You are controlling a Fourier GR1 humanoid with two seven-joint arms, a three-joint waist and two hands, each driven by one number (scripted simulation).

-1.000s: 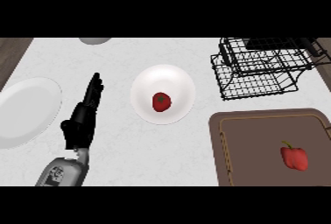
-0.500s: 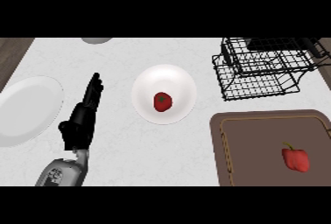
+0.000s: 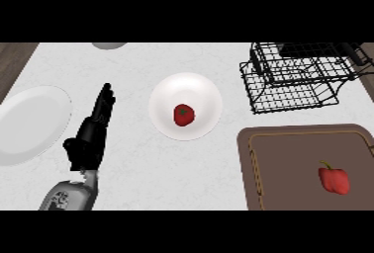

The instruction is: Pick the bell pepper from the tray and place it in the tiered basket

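White marbled table (image 3: 146, 173) is seen from the head view, looked at steeply from above, with a strip of dark wood showing at its far left corner.

At the lower right, a brown tray (image 3: 285, 163) is laid flat, its right side cut by the view's edge. The bell pepper (image 3: 334, 179) is found on it, red with a short green stem pointing up the view, lying towards the tray's right side and touched by nothing.

Up in the far right corner, the tiered basket (image 3: 292, 81) is set, made of black wire, just beyond the tray's far edge and well apart from the pepper.

In the middle of the table, a white plate (image 3: 197, 89) is placed, and a small red fruit (image 3: 182, 114) with a bit of green on it is carried near its centre. A second white plate (image 3: 29, 123) is seen at the left, partly cut by the edge. A rounded grey shape (image 3: 110, 45) is clipped at the top; what it is cannot be told.

Between the two plates, the left hand (image 3: 91, 133) is shown, black, on a grey forearm (image 3: 70, 195) coming in from below. Its fingers are held straight and together, pointing up the view, and nothing is held in it. It is kept well apart from the tray and the pepper.
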